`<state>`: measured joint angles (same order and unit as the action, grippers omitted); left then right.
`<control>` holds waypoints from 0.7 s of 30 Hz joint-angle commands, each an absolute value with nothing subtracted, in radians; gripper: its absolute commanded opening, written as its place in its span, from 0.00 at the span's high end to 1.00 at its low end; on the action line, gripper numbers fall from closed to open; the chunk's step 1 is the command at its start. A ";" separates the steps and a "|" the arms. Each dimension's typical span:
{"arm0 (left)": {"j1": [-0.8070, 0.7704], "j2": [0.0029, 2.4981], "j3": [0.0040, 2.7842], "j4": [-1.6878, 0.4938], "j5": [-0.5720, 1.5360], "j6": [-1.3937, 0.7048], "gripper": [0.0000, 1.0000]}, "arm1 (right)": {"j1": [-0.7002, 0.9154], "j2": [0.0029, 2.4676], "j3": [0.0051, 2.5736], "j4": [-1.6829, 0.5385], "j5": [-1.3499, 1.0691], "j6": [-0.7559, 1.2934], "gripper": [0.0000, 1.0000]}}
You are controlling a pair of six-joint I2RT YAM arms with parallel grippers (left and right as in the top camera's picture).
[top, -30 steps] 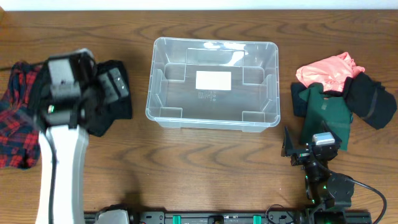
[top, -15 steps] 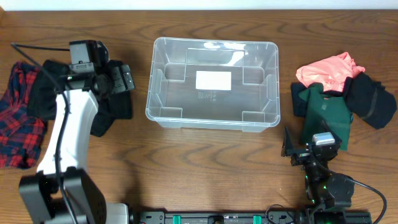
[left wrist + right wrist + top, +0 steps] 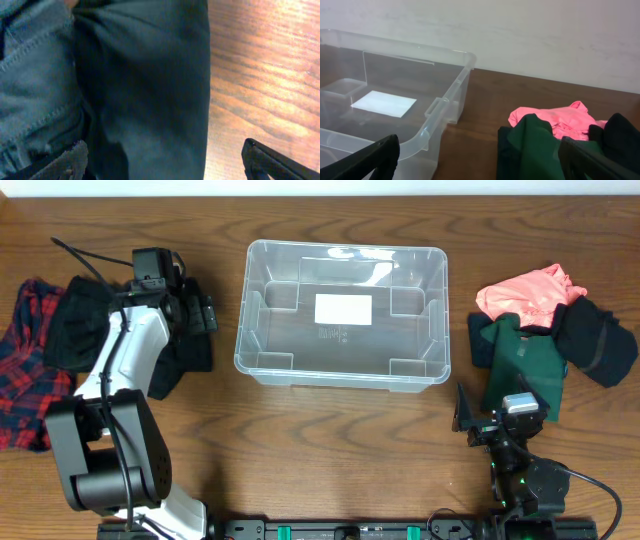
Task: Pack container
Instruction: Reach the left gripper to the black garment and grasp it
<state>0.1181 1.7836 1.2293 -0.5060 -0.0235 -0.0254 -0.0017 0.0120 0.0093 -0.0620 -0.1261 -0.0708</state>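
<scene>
The container [image 3: 340, 372] is a clear plastic bin with a white label on its base, standing mid-table with nothing in it; it also shows in the right wrist view [image 3: 451, 95]. My left gripper [image 3: 200, 313] is open, low over a dark garment [image 3: 188, 358] left of the container. In the left wrist view the open fingers [image 3: 162, 156] straddle the dark cloth [image 3: 150, 80], with denim-like fabric [image 3: 35, 95] beside it. My right gripper [image 3: 468, 416] is open and empty near the front right edge, and its fingers [image 3: 480, 152] point toward the container and clothes.
A red plaid shirt [image 3: 22, 375] and black cloth [image 3: 75, 330] lie at the far left. At the right lie a pink garment [image 3: 530, 292], a green one [image 3: 527, 362] and a black one [image 3: 597, 340], also seen by the right wrist camera [image 3: 555, 116].
My left arm has lowered its gripper, settling low over the dark garment. The right arm has not moved.
</scene>
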 commanded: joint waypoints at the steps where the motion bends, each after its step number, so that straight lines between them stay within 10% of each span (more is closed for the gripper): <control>1: 0.125 1.805 1.245 -0.472 -0.046 -0.007 0.02 | -0.008 0.006 0.006 -0.063 -0.123 -0.084 0.01; 21: 0.124 1.967 1.245 -0.366 -0.046 0.046 0.01 | -0.008 0.006 0.006 -0.063 -0.123 -0.084 0.01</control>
